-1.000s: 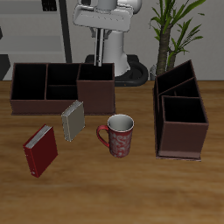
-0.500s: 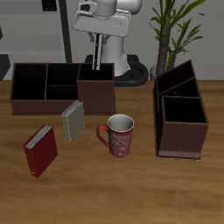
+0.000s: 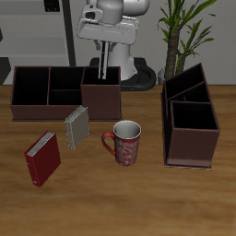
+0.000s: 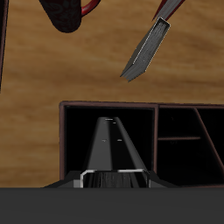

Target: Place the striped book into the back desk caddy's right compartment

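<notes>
My gripper (image 3: 102, 57) hangs over the back desk caddy (image 3: 37, 96), right above its right compartment (image 3: 101, 94). It is shut on the striped book (image 3: 101, 74), which hangs upright with its lower end at the compartment's rim. In the wrist view the book (image 4: 114, 144) runs edge-on from the gripper (image 4: 114, 179) down into the dark compartment (image 4: 80, 140). The caddy's other sections (image 4: 188, 136) show beside it.
A plain grey book (image 3: 76, 126), a red book (image 3: 41, 159) and a patterned mug (image 3: 124, 143) stand in front of the caddy. A second caddy (image 3: 189, 122) stands end-on at the right side of the table. A potted plant (image 3: 184, 28) is behind it.
My gripper has come down a little with the striped book, so the book's lower end now reaches the right compartment's rim. Nothing else has moved.
</notes>
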